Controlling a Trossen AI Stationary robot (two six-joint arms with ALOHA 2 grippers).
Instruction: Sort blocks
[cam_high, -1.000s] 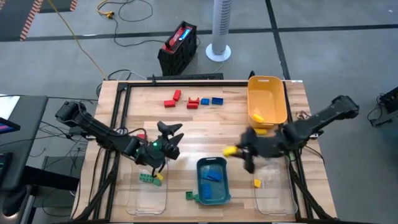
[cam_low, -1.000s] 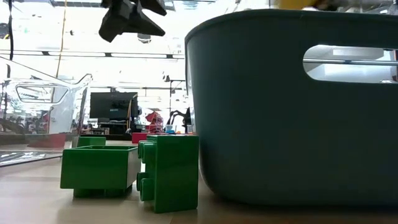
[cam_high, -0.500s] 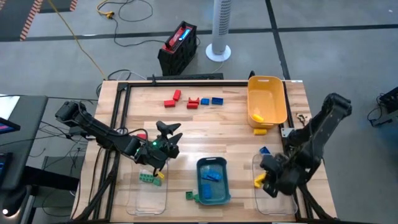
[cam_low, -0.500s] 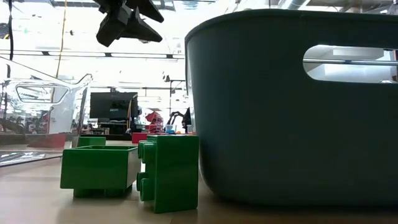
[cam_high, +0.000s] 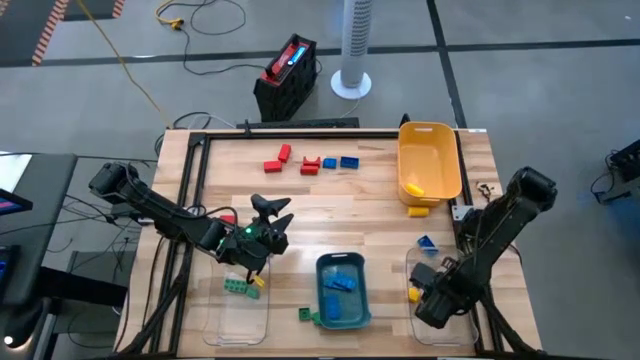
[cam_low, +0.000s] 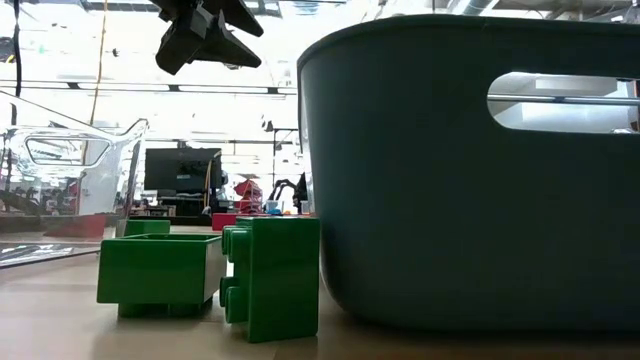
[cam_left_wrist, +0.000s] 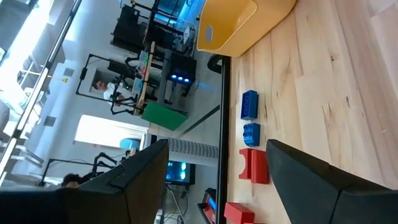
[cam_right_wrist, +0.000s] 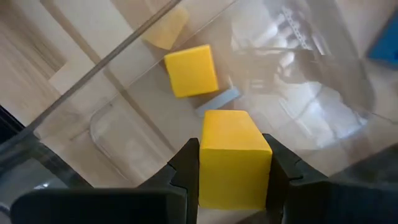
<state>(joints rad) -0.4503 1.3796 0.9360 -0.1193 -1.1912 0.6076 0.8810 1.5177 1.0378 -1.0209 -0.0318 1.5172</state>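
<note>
My right gripper (cam_high: 432, 302) is low over the clear bin (cam_high: 440, 318) at the near right, shut on a yellow block (cam_right_wrist: 233, 155). A second yellow block (cam_right_wrist: 191, 70) lies on that bin's floor. My left gripper (cam_high: 262, 228) hangs open and empty above the table, by the far end of the left clear bin (cam_high: 238, 305), which holds green blocks (cam_high: 237, 288); it also shows in the low view (cam_low: 205, 30). Red blocks (cam_high: 277, 158) and blue blocks (cam_high: 341, 162) lie on the table toward its far edge. The teal bin (cam_high: 322, 318) holds blue blocks (cam_high: 342, 283). My right gripper pinches the yellow block by two opposite sides (cam_right_wrist: 205, 163) between its two fingers, which point down into the clear bin. The block is clear of the bin's floor, above the other yellow block.
A yellow bin (cam_high: 430, 160) at the far right holds a yellow block (cam_high: 415, 187); another yellow block (cam_high: 418, 210) lies just before it. A blue block (cam_high: 426, 242) lies near the right clear bin. Two green blocks (cam_low: 160, 275) lie left of the teal bin (cam_low: 470, 170).
My right gripper has carried the yellow block from the middle of the table toward the near right corner and down over the right clear bin, turning to point downward. It has stayed shut on the block.
</note>
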